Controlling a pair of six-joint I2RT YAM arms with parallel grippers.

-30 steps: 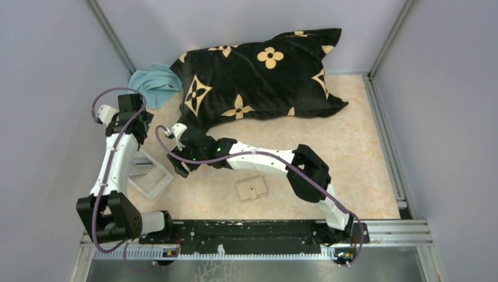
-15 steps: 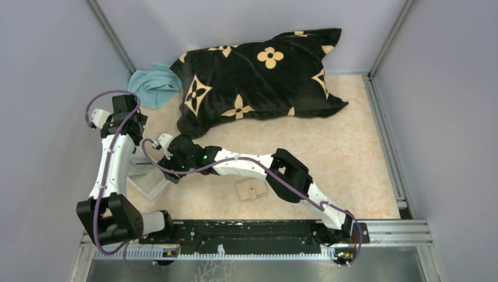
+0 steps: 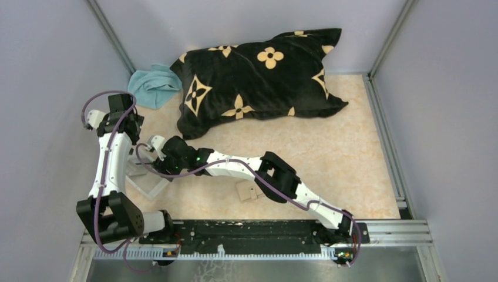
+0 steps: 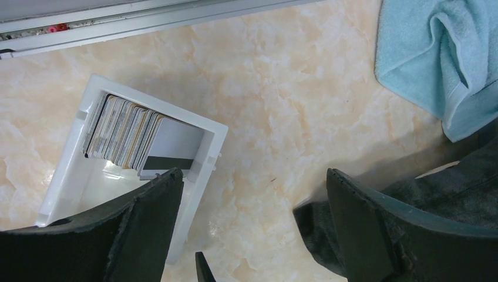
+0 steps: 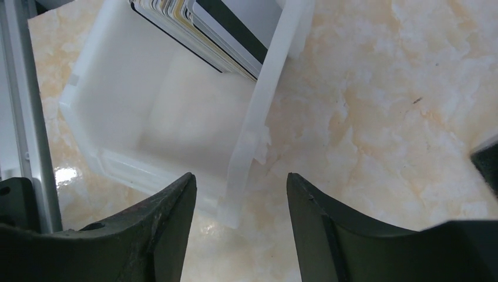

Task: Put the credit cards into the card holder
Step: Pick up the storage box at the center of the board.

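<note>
The credit cards [image 4: 120,132] stand as a stack on edge at one end of a clear shallow tray [image 4: 202,154]; the same cards [image 5: 211,29] show at the top of the right wrist view. My right gripper [image 5: 241,179] is open, low over the tray's corner, with its side wall [image 5: 258,135] between the fingers and not pinched. Higher up, my left gripper [image 4: 252,176] is wide open and empty, beside the tray. The tan card holder [image 3: 248,192] lies closed on the table, partly hidden under my right arm. From above, the right gripper [image 3: 157,167] is at the tray [image 3: 148,187].
A black pillow [image 3: 258,82] with tan flowers lies across the back. A light blue towel [image 3: 152,85] is bunched at the back left and also shows in the left wrist view [image 4: 434,59]. Grey walls and metal rails enclose the table.
My right arm has stretched left and down until its gripper reached the tray, its fingers narrowing slightly. The left gripper has drawn a little left and back.
</note>
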